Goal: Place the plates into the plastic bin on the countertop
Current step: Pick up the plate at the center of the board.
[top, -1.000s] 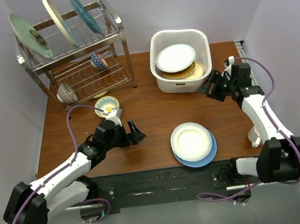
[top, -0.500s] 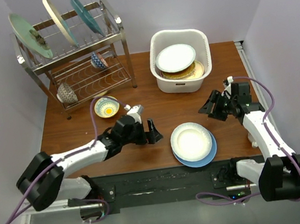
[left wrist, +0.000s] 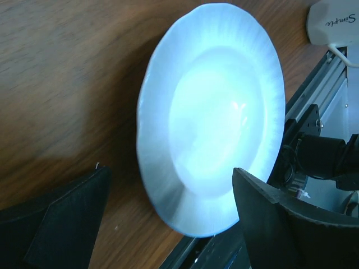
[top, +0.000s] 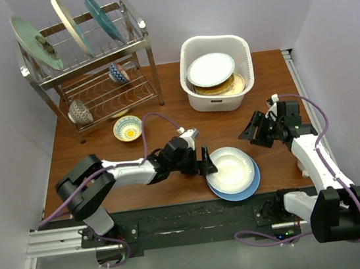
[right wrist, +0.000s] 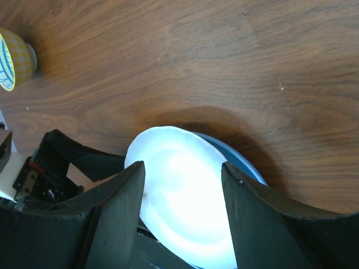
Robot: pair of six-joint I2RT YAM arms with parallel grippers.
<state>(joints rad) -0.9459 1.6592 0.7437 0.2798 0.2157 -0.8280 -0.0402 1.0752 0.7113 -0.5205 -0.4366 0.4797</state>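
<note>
Both stand released — left gripper [top: 205, 162] just beside the white plate [top: 230, 170] on the blue plate [top: 253, 184], right gripper [top: 257, 127] hovering nearby.

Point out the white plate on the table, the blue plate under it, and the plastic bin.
white plate [top: 230, 170], top external view, its centre.
blue plate [top: 254, 183], top external view, exposed lower-right rim.
plastic bin [top: 218, 101], top external view, near outer wall.

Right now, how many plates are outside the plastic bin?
5. Three stand in the wire rack's top tier: greenish plate, cream plate, teal plate. A white plate lies on a blue plate near the left gripper. Others might hide beneath.
</note>
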